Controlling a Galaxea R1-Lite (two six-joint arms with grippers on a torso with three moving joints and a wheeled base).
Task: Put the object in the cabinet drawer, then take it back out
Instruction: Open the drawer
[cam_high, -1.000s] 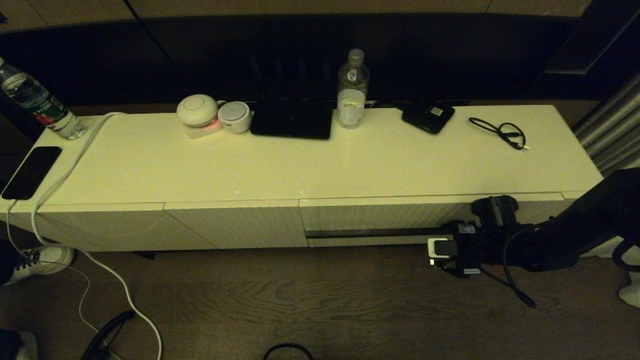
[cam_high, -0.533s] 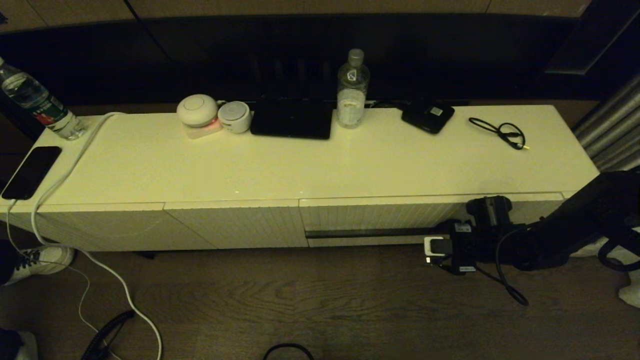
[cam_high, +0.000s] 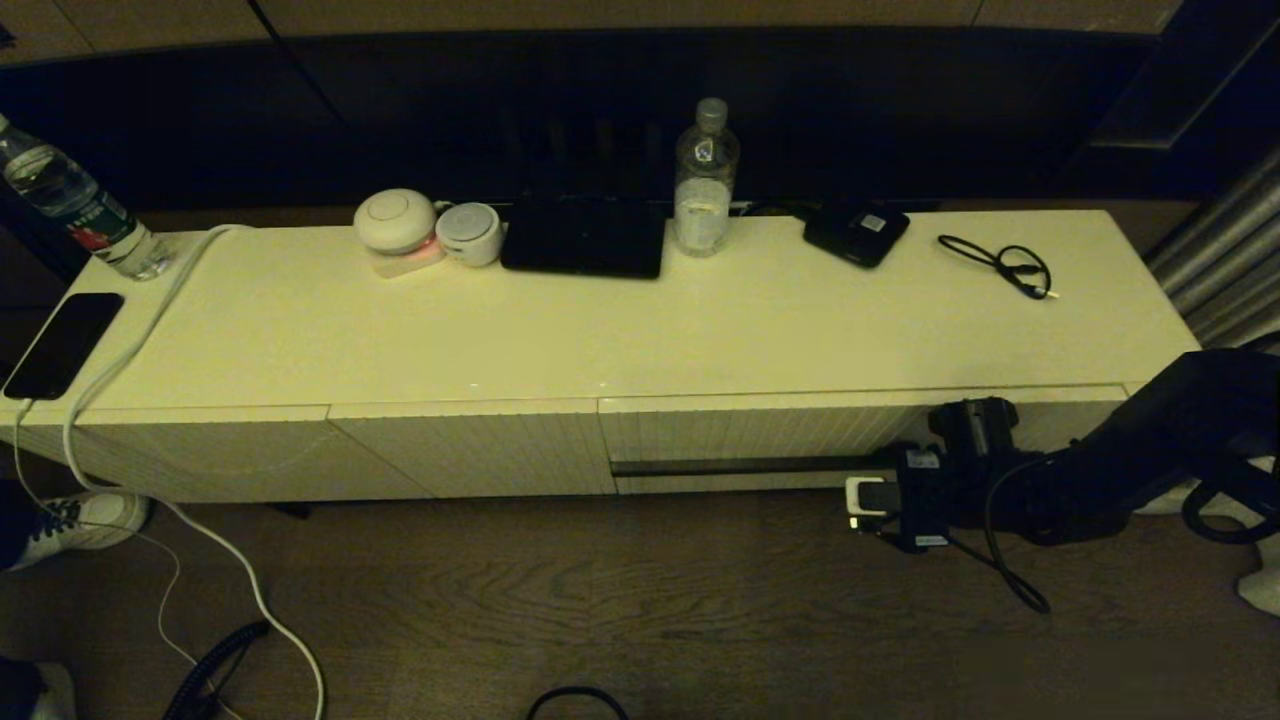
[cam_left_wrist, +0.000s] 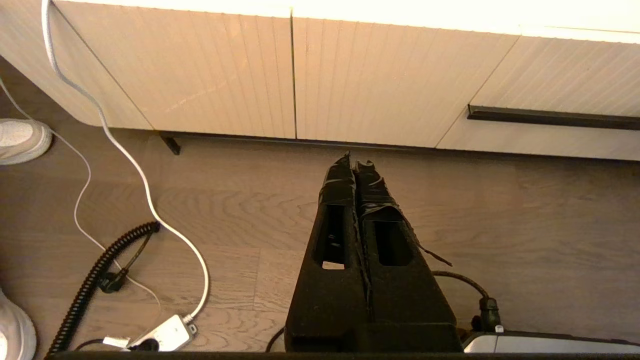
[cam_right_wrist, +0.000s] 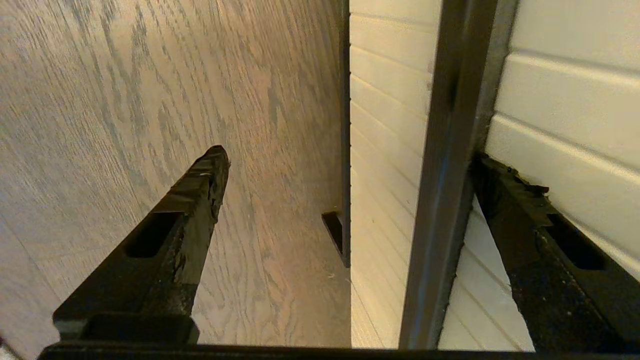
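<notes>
The right claw (cam_right_wrist: 350, 165) gapes wide at the closed drawer (cam_high: 760, 440), 1 finger (cam_right_wrist: 525, 210) touching the ribbed front beside its dark handle (cam_right_wrist: 445, 165), holding nothing; the left claw (cam_left_wrist: 356, 165) hangs shut over the floor (cam_left_wrist: 500, 225); umbrella unseen

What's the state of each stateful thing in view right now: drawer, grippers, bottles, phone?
cabinet drawer: closed, front flush with the neighbouring panels.
right gripper: open, one finger against the drawer front beside the dark handle strip.
left gripper: shut, empty, above the floor.
centre water bottle: upright, capped.
left water bottle: capped, appears tilted.
phone: screen dark, white cable at its near end.
umbrella: not in view.
</notes>
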